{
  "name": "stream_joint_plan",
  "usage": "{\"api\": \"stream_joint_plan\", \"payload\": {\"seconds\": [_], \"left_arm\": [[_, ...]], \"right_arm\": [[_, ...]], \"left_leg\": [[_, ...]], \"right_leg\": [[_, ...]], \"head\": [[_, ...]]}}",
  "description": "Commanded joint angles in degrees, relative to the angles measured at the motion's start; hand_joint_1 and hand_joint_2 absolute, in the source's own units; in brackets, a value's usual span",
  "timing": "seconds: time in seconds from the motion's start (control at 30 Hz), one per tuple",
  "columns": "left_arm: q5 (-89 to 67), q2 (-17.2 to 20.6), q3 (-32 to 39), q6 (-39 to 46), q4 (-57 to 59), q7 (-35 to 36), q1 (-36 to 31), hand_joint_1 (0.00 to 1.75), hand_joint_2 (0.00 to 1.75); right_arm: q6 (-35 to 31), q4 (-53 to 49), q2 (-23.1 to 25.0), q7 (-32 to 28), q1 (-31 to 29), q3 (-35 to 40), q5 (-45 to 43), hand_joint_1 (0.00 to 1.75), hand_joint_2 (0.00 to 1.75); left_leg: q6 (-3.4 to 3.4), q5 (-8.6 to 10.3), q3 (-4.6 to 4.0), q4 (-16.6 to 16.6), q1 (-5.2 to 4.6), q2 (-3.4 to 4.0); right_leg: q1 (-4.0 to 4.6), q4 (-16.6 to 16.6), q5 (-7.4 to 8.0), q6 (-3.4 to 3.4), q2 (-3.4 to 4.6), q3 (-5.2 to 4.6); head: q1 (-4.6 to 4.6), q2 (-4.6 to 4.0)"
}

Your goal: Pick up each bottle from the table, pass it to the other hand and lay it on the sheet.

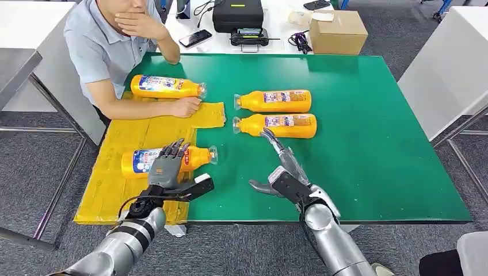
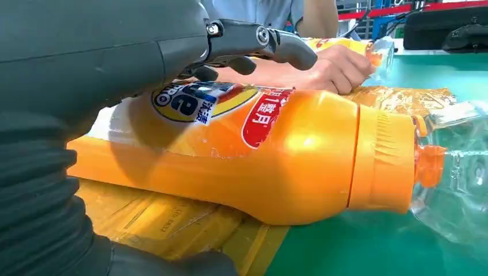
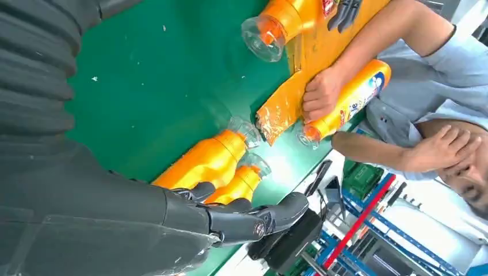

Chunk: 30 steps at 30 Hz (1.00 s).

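1. Nearest the robot, on a green table, the left hand rests over the labelled body of an orange bottle lying on its side. Whether the fingers grip it or merely lie on it cannot be told.
2. That bottle lies across the edge of the yellow sheet, its clear cap out over the green.
3. Beside it, the right hand hovers with fingers spread and holds nothing, its fingertips reaching toward the nearer table bottle.
4. Just beyond lies a second table bottle, parallel and close to the first, both still to be moved.
5. Farther left, a person's hand holds down the sheet's far corner beside another laid bottle.
6. Judging by the glossy plastic, each bottle looks stiff, smooth and likely slippery, and round enough to roll; the broad labelled middle seems the safest hold, not the thin clear cap.
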Motion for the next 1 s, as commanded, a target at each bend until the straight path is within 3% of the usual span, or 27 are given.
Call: {"api": "stream_joint_plan", "payload": {"seconds": [0.03,1.0], "left_arm": [[0.11,1.02,-0.36,-0.67,4.26,0.25,-1.37,0.12,1.75],[0.11,1.02,-0.36,-0.67,4.26,0.25,-1.37,0.12,1.75]], "right_arm": [[0.25,3.28,-0.63,0.04,-2.67,1.18,0.00,0.00,1.75],[0.25,3.28,-0.63,0.04,-2.67,1.18,0.00,0.00,1.75]], "left_leg": [[-0.13,-0.11,0.22,0.01,0.07,0.17],[-0.15,-0.14,0.26,0.03,0.09,0.18]], "right_leg": [[0.09,-0.01,-0.06,-0.15,0.14,0.18],[0.10,0.00,-0.08,-0.17,0.14,0.23]], "head": [[0.00,0.00],[0.00,0.00]]}}
